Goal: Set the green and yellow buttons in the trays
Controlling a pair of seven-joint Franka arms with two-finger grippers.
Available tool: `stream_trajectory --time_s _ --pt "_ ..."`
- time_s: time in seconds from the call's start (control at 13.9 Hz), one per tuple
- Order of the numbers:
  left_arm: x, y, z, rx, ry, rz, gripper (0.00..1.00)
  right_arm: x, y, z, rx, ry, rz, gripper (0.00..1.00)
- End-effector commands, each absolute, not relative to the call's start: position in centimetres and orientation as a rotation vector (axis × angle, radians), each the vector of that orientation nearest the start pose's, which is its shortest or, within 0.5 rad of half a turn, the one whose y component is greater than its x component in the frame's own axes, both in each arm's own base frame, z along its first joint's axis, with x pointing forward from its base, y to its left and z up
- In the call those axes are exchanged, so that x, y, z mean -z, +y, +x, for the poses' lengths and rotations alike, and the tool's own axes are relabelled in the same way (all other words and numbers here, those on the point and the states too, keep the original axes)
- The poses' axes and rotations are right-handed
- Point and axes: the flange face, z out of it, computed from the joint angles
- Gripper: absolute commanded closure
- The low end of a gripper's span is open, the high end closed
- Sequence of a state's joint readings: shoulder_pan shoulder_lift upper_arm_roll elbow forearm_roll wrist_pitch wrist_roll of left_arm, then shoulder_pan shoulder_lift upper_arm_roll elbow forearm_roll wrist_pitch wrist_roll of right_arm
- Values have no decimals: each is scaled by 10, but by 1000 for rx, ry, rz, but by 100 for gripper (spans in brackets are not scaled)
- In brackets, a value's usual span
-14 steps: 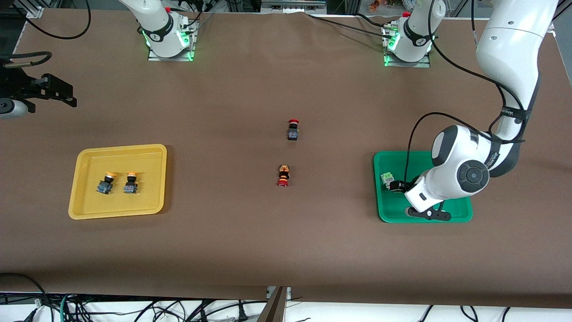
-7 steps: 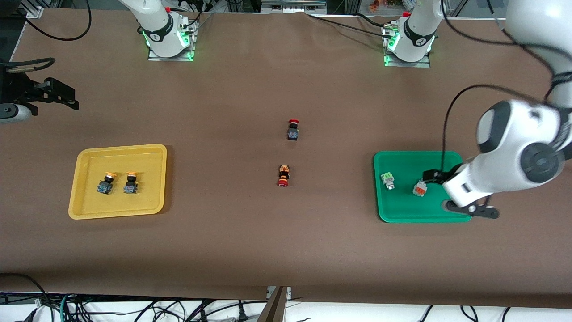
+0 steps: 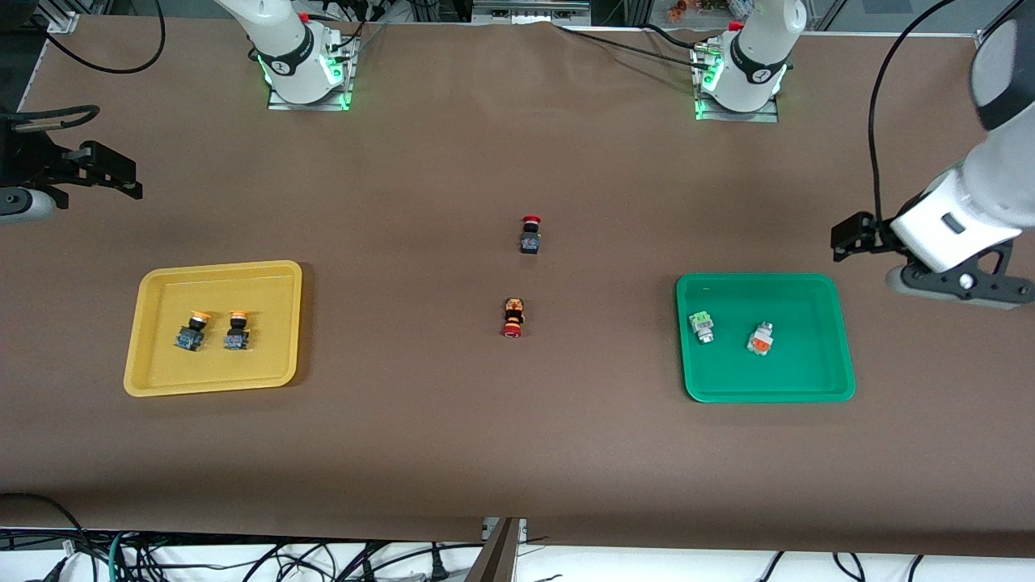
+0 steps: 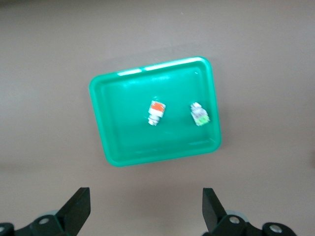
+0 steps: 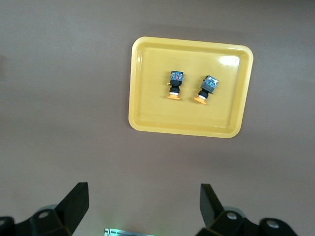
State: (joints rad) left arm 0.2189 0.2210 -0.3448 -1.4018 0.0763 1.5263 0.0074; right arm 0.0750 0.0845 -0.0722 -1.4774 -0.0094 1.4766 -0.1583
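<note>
Two yellow-capped buttons [image 3: 192,330] [image 3: 236,330] lie in the yellow tray [image 3: 218,267]; they also show in the right wrist view [image 5: 175,83] [image 5: 206,88]. Two pale grey buttons, one with a green block [image 3: 701,325] and one with an orange block [image 3: 759,338], lie in the green tray [image 3: 760,278]; the left wrist view shows them too [image 4: 199,114] [image 4: 156,112]. My left gripper [image 3: 847,238] [image 4: 146,206] is open and empty, up over bare table beside the green tray. My right gripper [image 3: 113,174] [image 5: 142,204] is open and empty, up over the table's right-arm end.
Two red-capped buttons lie mid-table, one with a black body [image 3: 530,234] and one with an orange-black body [image 3: 513,316] nearer the front camera. The arm bases [image 3: 307,73] [image 3: 740,81] stand along the table's robot edge.
My left gripper has let go of the orange-block grey button in the green tray, risen and swung off the tray toward the left arm's end. The right arm has barely moved.
</note>
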Motion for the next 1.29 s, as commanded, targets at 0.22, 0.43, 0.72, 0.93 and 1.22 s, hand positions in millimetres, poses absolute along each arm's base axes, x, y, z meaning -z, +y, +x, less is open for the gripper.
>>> stream_trajectory --time_s 0.22,0.43,0.72,0.93,1.22 --pt "-575 -45 601 -95 169 -3214 0 -616 3 569 -122 -231 -3144 0" --pt "-591 -67 568 -74 128 -3226 0 -616 3 569 -125 -233 -3144 0" --pt "-570 -13 530 -98 -55 -3230 0 -616 4 569 -125 -233 -3142 0" --pt "-562 4 543 -111 -74 -3222 0 -616 3 569 -125 -233 -3144 0" --pt "-561 1 545 -119 -65 -3213 0 -616 4 569 -122 -233 -3142 0"
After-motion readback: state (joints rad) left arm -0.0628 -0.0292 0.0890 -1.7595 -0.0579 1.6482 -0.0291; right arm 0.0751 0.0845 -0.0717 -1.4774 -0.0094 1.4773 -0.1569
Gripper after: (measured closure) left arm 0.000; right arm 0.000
